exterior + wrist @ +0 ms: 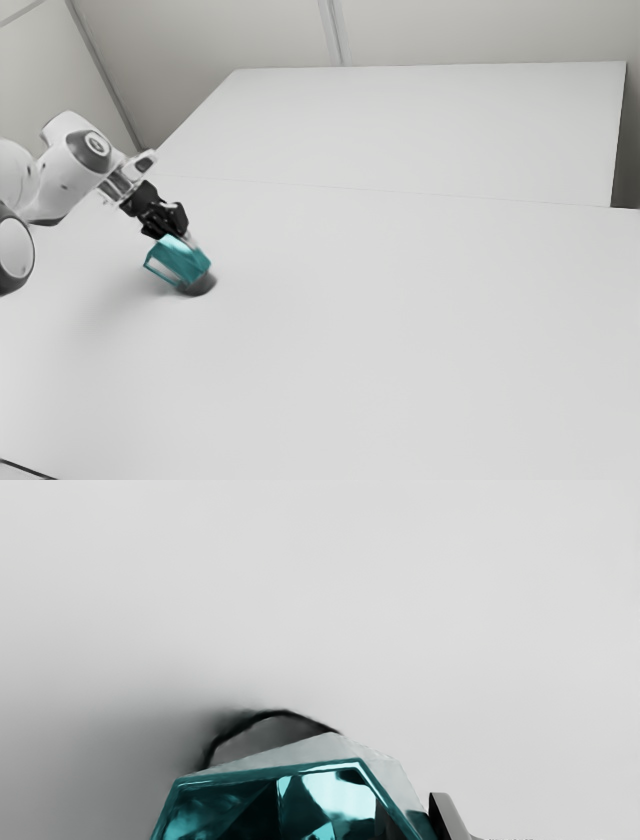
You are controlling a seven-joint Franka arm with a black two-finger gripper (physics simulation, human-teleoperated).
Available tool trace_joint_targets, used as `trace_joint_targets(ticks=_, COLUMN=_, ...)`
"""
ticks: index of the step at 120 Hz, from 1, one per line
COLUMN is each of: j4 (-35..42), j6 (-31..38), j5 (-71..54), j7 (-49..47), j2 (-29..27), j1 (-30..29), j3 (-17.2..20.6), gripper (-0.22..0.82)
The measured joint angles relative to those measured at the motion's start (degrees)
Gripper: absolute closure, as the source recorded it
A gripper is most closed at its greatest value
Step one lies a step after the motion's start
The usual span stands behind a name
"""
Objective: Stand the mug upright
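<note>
Single-arm station with the mug tilted at the tabletop. The white arm [72,172] enters from the exterior view's left, its black gripper [177,230] angled downward and meeting the upper part of the teal mug [178,259]. The gripper is closed on the mug. The mug lies toward the exterior view's left part of the pale table [400,330], its body leaning rather than upright; a dark rounded shape [198,285] adjoins its lower end. In the wrist view, the mug's angular rim and glossy teal interior face the camera, with a pale outer wall beyond. A thin black line [28,469] crosses the exterior view's lower left corner.
</note>
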State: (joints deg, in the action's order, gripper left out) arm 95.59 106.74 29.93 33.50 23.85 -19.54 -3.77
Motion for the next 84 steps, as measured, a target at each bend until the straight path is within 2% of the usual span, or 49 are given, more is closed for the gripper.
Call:
trace_joint_targets(ticks=17, j4=2.1, j6=2.0, j5=-7.4, j7=-3.1, j2=-4.5, j1=4.2, j3=2.6, gripper=0.77)
trace_joint_targets(ticks=36, j4=8.2, j6=7.2, j5=-23.2, j7=-10.3, j2=-11.4, j1=9.1, j3=7.1, gripper=0.77)
trace_joint_targets(ticks=59, j4=19.9, j6=14.8, j5=-38.2, j7=-22.0, j2=-20.1, j1=14.6, j3=8.0, gripper=0.78)
trace_joint_targets(ticks=84, j4=27.4, j6=22.0, j5=-44.3, j7=-34.7, j2=-23.2, j1=16.8, j3=10.2, gripper=0.78)
